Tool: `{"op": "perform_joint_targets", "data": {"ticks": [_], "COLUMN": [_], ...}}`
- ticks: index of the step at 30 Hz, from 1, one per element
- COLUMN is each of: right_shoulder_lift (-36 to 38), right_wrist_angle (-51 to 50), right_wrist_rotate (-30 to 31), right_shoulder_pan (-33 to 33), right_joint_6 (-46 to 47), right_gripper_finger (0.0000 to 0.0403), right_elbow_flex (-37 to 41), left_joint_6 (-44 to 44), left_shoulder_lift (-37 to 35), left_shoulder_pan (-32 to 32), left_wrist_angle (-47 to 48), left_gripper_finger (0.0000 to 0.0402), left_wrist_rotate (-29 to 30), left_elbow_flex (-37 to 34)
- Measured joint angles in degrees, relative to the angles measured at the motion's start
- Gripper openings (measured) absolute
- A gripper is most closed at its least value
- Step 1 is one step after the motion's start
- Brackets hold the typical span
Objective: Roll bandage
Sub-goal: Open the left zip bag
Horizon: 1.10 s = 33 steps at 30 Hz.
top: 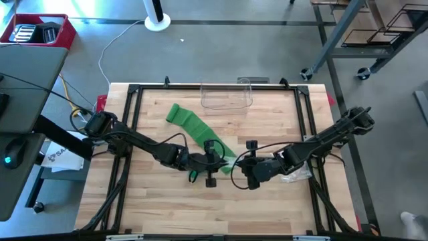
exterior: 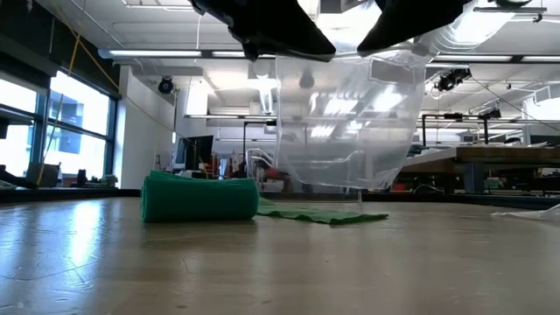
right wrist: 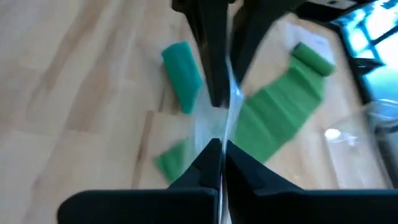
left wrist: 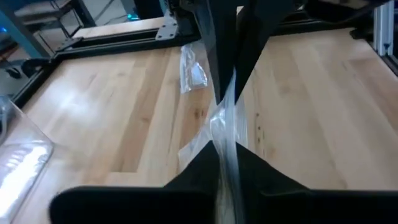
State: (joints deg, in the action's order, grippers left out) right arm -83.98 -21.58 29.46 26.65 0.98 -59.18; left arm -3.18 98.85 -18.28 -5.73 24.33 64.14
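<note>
Bandage [right wrist: 283, 106], green and part-unrolled on the desk [top: 160, 207]; above it, left hand [left wrist: 225, 134] and right hand [right wrist: 221, 134] each clamped on a clear plastic bag [exterior: 341, 122], probably to be set aside before rolling.

A grey concrete floor [top: 221, 50] surrounds the wooden table [top: 167, 201], which sits in a black metal frame [top: 130, 100]. A red bin [top: 57, 37] rests by a grey desk [top: 27, 80] to one side, and a white round stand base [top: 158, 23] sits on the floor. Tall windows [exterior: 52, 131] let in daylight, and strip lights [exterior: 166, 54] run along the ceiling.
</note>
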Motion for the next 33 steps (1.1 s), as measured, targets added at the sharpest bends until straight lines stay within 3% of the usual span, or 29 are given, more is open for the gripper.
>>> {"op": "perform_joint_targets", "data": {"ticks": [3, 7, 10, 14, 17, 25, 29, 33], "right_shoulder_lift": [0.1, 1.7, 3.2, 3.3, 2.2, -1.0, -1.1, -1.1], "right_wrist_angle": [-2.0, -3.9, -2.8, 0.7, 2.3, 2.6, 2.6, 2.5], "right_wrist_rotate": [3.7, 8.4, 7.9, 2.8, 0.0, 5.3, -2.7, -13.2], "right_shoulder_pan": [0.0, 0.0, 0.7, 2.2, 2.2, 0.4, -0.5, -1.6], "right_joint_6": [-1.7, -1.8, -2.5, -8.9, -11.4, -10.2, -9.9, -6.8], "right_gripper_finger": [0.0014, 0.006, 0.0101, 0.0135, 0.0143, 0.0144, 0.0142, 0.0122], "right_elbow_flex": [0.0, 0.0, 0.0, 0.0, 0.0, 0.0, 0.0, 0.0], "left_joint_6": [-2.9, -8.3, -10.6, -10.7, -10.7, -10.7, -9.0, -5.1], "left_shoulder_lift": [0.0, 0.0, 0.0, 0.0, 0.0, 0.0, 0.1, 0.1], "left_shoulder_pan": [0.2, 0.7, 0.7, 0.7, 0.7, 0.7, 0.6, 0.5], "left_wrist_angle": [0.1, 1.3, 1.9, 0.7, -1.6, -5.6, -5.4, -5.5], "left_gripper_finger": [0.0003, 0.0001, 0.0001, 0.0001, 0.0001, 0.0, 0.0, 0.0], "left_wrist_rotate": [1.5, 4.9, 7.8, 8.0, 7.3, 3.2, 4.1, 9.2], "left_elbow_flex": [0.0, 0.0, 0.0, 0.0, 0.0, 0.0, 0.0, 0.0]}}
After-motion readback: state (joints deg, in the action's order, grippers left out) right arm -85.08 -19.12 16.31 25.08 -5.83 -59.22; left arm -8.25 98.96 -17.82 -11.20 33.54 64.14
